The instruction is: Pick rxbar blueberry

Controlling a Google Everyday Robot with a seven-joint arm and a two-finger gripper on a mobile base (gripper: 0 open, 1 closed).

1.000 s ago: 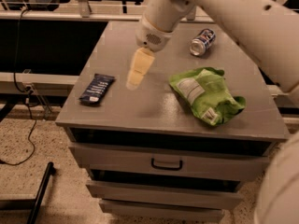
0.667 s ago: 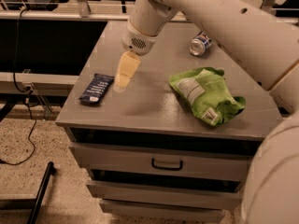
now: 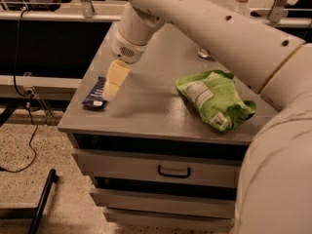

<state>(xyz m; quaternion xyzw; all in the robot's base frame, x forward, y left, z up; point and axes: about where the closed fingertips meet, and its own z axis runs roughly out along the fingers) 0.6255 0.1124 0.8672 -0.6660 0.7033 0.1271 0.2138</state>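
Observation:
The rxbar blueberry (image 3: pixel 94 94) is a small flat dark navy wrapper with white lettering, lying near the left edge of the grey cabinet top (image 3: pixel 146 106). My gripper (image 3: pixel 113 84), with pale yellow fingers pointing down, hangs just above and to the right of the bar, partly over its right edge. The white arm reaches in from the upper right. Part of the bar is hidden behind the fingers.
A large bright green chip bag (image 3: pixel 214 97) lies on the right of the top. The soda can (image 3: pixel 204 52) is mostly hidden behind the arm at the back. Drawers (image 3: pixel 173 169) sit below the top. Cables and a black leg lie on the floor at left.
The gripper has moved left and down across the top, from near the middle to right over the rxbar's right edge. The bar and the bag have not moved.

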